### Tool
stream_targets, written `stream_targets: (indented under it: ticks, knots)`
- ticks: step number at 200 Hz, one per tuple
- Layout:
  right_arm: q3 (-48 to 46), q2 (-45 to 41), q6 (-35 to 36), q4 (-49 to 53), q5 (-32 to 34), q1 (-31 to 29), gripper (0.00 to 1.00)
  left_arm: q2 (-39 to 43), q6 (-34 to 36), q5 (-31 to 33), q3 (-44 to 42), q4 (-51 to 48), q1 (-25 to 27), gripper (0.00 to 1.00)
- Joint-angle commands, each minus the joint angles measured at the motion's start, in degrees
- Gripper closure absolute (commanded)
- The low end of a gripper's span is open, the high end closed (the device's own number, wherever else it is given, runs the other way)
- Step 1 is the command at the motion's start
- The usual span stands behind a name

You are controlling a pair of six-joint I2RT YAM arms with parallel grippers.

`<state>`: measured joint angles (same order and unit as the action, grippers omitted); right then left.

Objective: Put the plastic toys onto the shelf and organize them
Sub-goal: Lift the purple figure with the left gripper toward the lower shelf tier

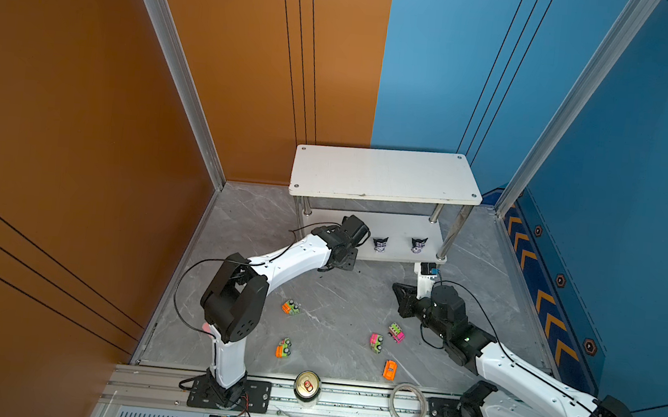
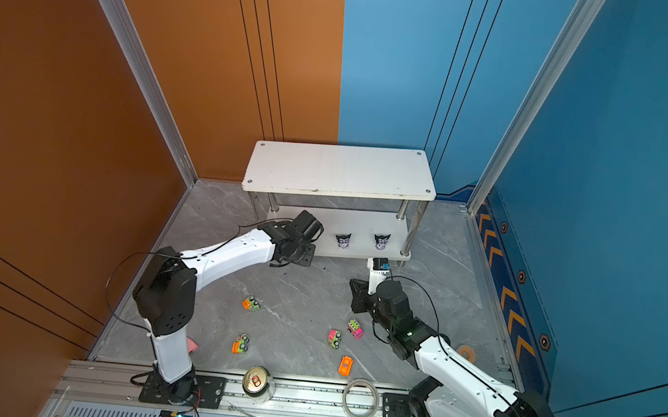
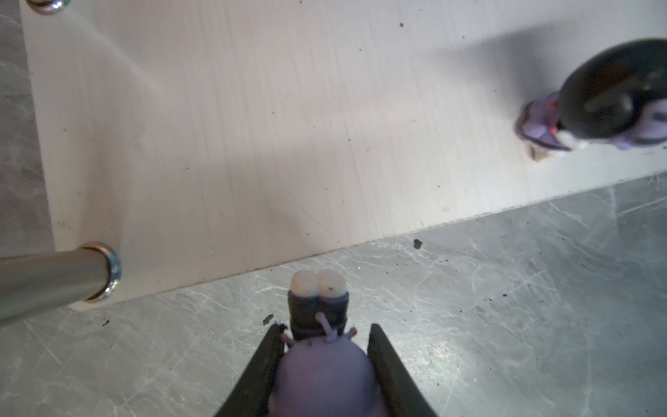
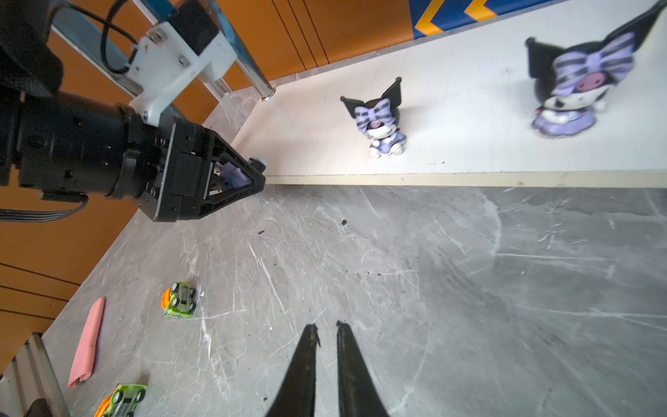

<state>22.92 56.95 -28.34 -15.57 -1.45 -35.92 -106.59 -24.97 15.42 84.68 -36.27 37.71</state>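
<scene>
Shelf (image 1: 386,172), white and two-tiered, stands on the grey marbled floor (image 1: 340,298) between orange wall (image 1: 62,108) and blue wall (image 1: 641,164). Its lower tier lies just ahead of the left gripper (image 3: 325,330), which is clamped on a figurine (image 3: 321,372). The right gripper (image 4: 326,326), nearly closed and empty, faces two shelved figurines (image 4: 380,122) (image 4: 574,86). Five cars (image 1: 291,307) (image 1: 283,347) (image 1: 376,342) (image 1: 396,332) (image 1: 390,369) lie behind both grippers.

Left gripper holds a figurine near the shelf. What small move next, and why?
Probably ease the left gripper forward over the shelf's lower board. Its figurine hangs over the floor, just short of the board's edge. The board ahead is bare, and the placed figurines stand farther along.
</scene>
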Motion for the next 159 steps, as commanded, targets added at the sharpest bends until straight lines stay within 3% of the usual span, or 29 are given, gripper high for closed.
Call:
stream_targets:
  ticks: [1,159]
  knots:
    - [-0.6,0.3,-0.2,-1.3,2.5,0.5,0.85,-1.3,1.5,1.1,3.2,-1.1,-1.1,0.83]
    - [0.4,3.3,-1.5,-0.8,1.1,1.5,0.85,-9.9,-0.7,-2.7,10.9,-1.0,-3.8,0.8]
